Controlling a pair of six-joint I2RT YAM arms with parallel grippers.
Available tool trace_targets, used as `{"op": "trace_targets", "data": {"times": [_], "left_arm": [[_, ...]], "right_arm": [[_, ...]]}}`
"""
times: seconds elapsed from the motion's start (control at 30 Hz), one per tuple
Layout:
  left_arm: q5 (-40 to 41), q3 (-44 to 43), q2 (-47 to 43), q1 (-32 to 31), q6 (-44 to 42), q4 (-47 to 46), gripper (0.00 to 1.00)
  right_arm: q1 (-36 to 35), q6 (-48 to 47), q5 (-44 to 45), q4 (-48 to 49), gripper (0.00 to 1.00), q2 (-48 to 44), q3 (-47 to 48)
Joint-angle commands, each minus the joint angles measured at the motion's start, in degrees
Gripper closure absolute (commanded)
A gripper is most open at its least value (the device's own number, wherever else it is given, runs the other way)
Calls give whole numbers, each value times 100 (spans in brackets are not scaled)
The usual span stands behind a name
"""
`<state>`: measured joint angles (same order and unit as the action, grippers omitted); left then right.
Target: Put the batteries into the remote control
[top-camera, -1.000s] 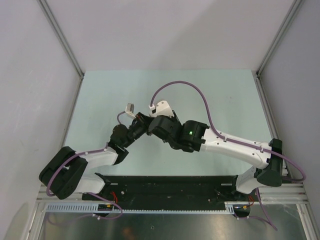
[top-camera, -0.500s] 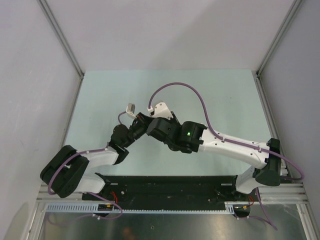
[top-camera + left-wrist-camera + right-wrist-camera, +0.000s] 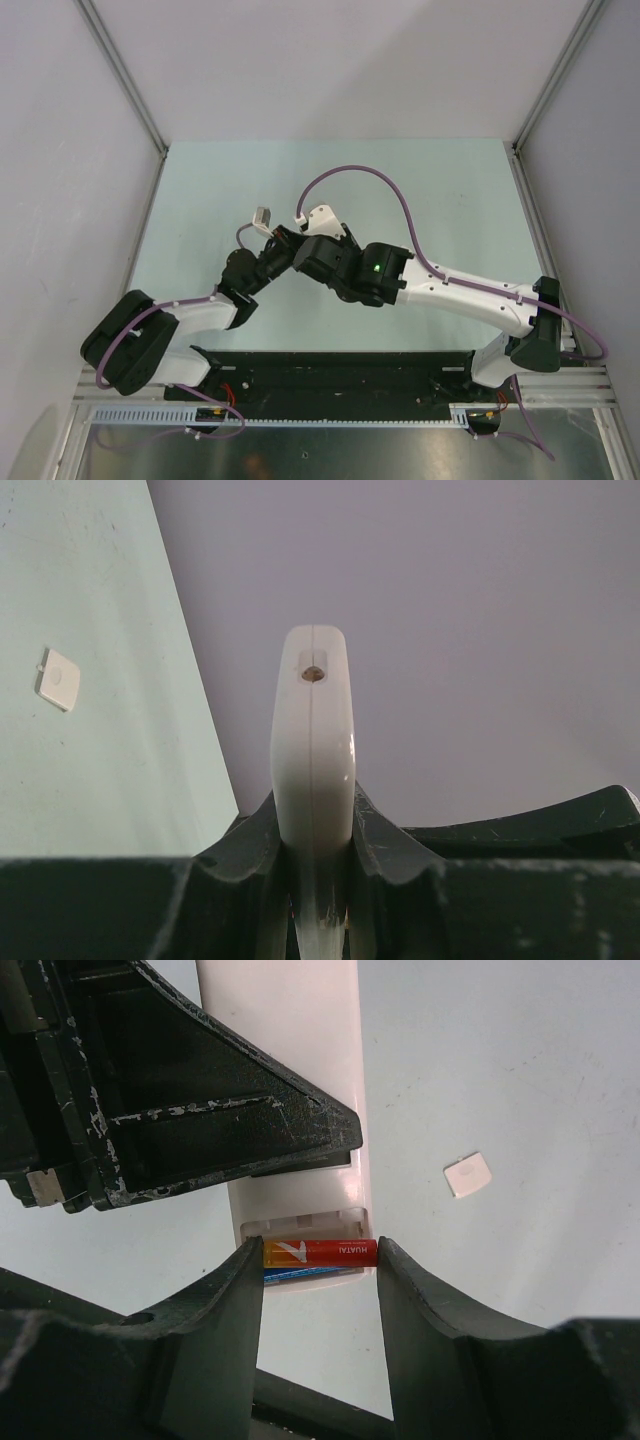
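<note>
Left gripper [image 3: 312,832] clamps the remote control [image 3: 312,730]; right gripper [image 3: 320,1262] pinches the red battery [image 3: 322,1252] at its end

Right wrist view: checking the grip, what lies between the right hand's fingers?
The red battery, held by the right hand at the remote control's open compartment; the right wrist view shows it.

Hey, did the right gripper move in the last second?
Yes, slightly. The right gripper shifted left, away from the right edge of the table, early on, then held still.

white remote [image 3: 312,770] edge-on, red batt [image 3: 320,1252] crosswise
</note>
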<state>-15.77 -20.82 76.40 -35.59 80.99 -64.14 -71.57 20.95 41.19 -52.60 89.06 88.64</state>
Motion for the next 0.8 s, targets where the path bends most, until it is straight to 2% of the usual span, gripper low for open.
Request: {"op": "trace_targets", "data": {"times": [0.0,0.23,0.77], "left_arm": [[-84,-116,-55,-9,48,-398,100],[-67,-80,-55,-9,57,-389,100],[-49,-80,-64,0,48,-406,100]], "right_arm": [[-32,41,56,22,80,59,276],[11,76,65,57,71,68,364],[29,137,38,30,61,77,321]]}}
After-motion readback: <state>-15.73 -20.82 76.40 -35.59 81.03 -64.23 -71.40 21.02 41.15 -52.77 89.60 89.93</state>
